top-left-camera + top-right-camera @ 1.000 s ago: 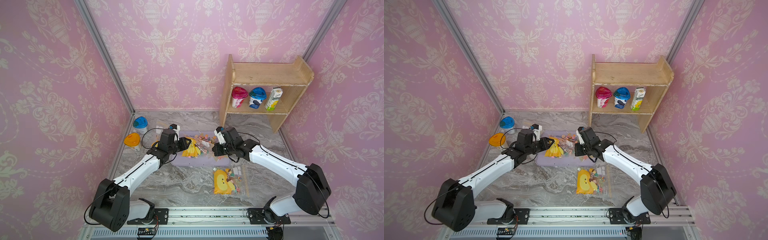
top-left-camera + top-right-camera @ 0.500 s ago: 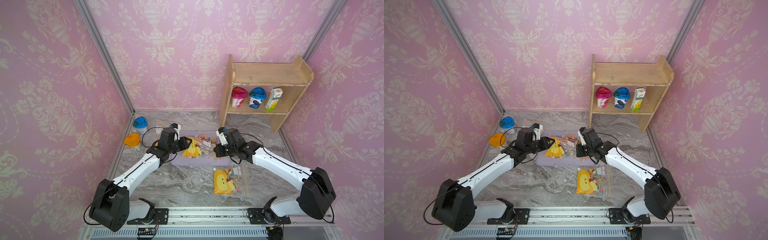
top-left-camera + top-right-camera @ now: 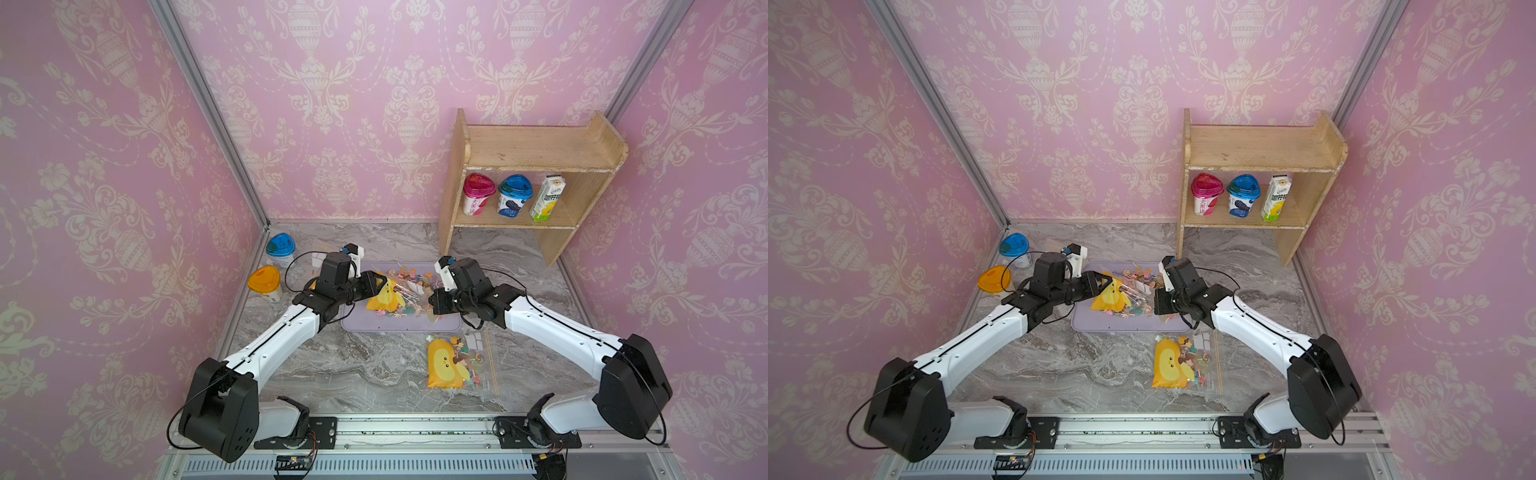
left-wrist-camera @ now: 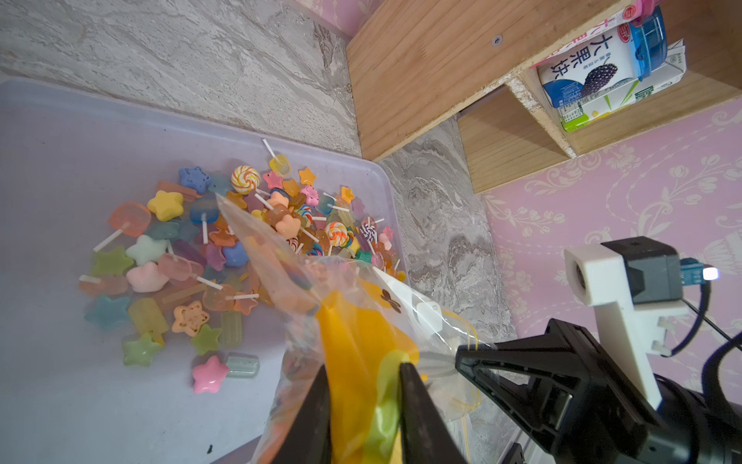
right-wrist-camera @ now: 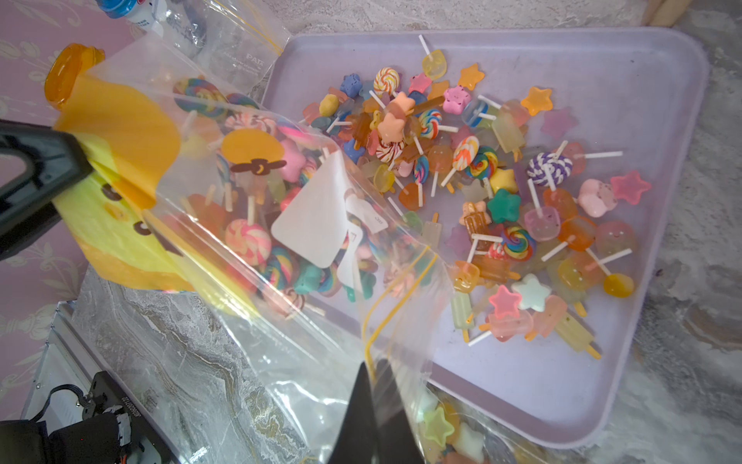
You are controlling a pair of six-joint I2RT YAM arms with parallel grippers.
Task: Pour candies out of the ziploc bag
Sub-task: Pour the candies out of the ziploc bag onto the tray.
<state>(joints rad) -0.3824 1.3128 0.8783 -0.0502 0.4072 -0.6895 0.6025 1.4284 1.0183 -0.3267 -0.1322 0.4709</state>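
Both barely shifted, left tool (image 4: 363,368) and right tool (image 5: 374,367) still pinch ziploc bag (image 5: 208,237).

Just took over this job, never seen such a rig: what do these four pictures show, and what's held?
Two white robot arms on a rail work at a marble table. Both top views look down on everything; the other two come from cameras on the wrists. The left gripper pinches the yellow end of a ziploc bag, the right gripper its clear edge by the zip, holding it tilted over a lilac tray. Many candies lie on the tray; more show inside the bag. A second bag lies between tray and rail, a blue-lidded cup and an orange-lidded cup stand at the table's edge, and a wooden shelf holds two cups and a carton.
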